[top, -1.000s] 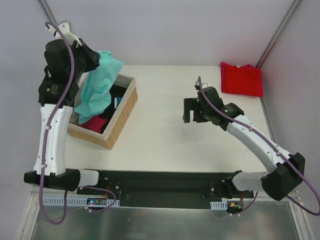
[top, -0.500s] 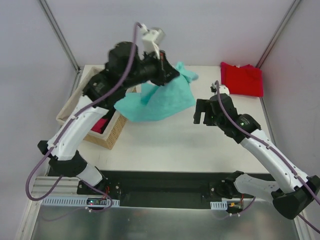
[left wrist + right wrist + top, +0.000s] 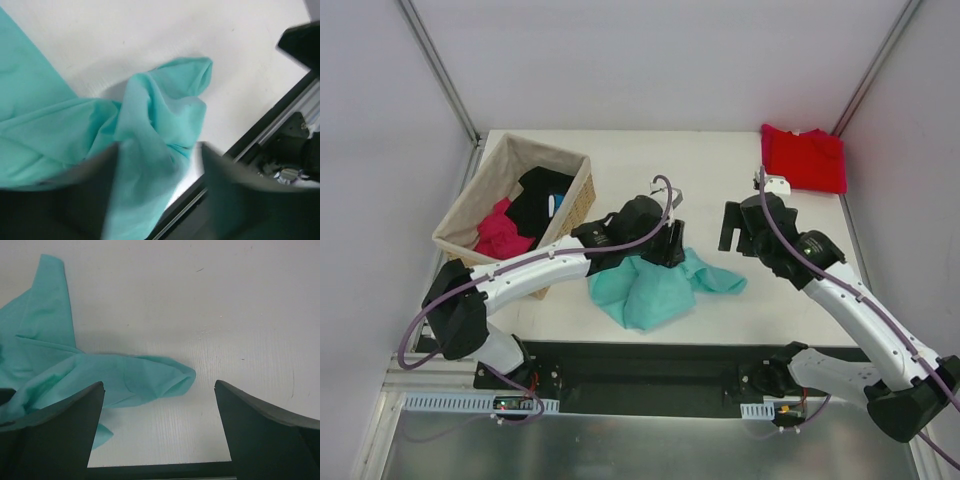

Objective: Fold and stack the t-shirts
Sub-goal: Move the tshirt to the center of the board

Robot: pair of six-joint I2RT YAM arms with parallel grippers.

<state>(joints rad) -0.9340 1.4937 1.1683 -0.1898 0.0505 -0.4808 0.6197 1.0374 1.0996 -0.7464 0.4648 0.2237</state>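
Near the front edge of the table (image 3: pixel 620 165), between my two arms, the teal t-shirt (image 3: pixel 655 290) lay in a crumpled heap, one sleeve-like lobe trailing toward the right. Judged: light, limp cotton with no stiffness, so it would sag and bunch from any single hold, and it could not break. A pinch on one layer at a hem or shoulder seam looked best, one corner for each gripper, so the cloth could be pulled out flat before folding. My left gripper (image 3: pixel 670 247) sat directly over the far edge of the heap, well above it. In the left wrist view its jaws stood apart with a ridge of teal cloth in the gap, not visibly pinched, so I logged it as open and holding nothing. My right gripper (image 3: pixel 735 225) hovered above bare table just beyond the trailing lobe, jaws spread wide and empty, with the lobe's rounded tip lying between its fingers in its own camera. The red t-shirt (image 3: pixel 804 158) rested folded at the far right corner, well apart from both grippers. A wicker basket (image 3: pixel 578 205) at the far left held a black garment (image 3: pixel 542 195) and a magenta garment (image 3: pixel 500 230).
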